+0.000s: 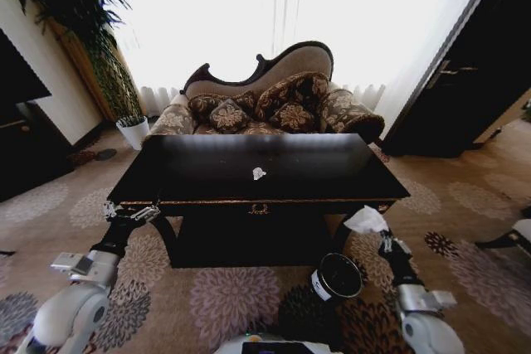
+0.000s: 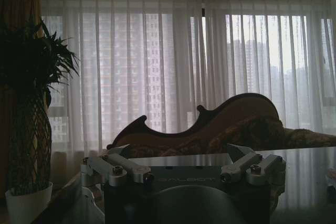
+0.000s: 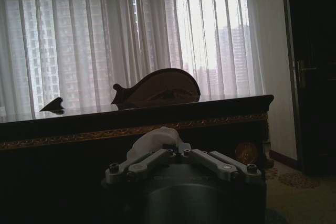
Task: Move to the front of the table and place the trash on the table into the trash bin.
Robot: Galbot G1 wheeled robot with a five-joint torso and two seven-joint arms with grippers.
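The trash bin (image 1: 337, 278) stands on the carpet (image 1: 232, 292) at the lower centre-right of the head view, in front of the table (image 1: 315, 173). Its inside is black and I see nothing in it. It has a white label on its side, but I cannot read any writing there.

My right gripper (image 1: 375, 227) is at the lower right of the head view, below the table's front edge and just up and right of the bin. It is closed on a crumpled white tissue (image 1: 365, 220). In the right wrist view the tissue (image 3: 152, 141) sits between the fingers (image 3: 142, 166).

My left gripper (image 1: 129, 214) is at the left front corner of the table, with fingers spread and holding nothing. In the left wrist view faint letters on its body seem to read "GALBOT".

One small white scrap (image 1: 259, 173) lies on the table top near the centre. The rest of the top is bare. The gold trim runs along the front edge, and there is open carpet on both sides of the table.
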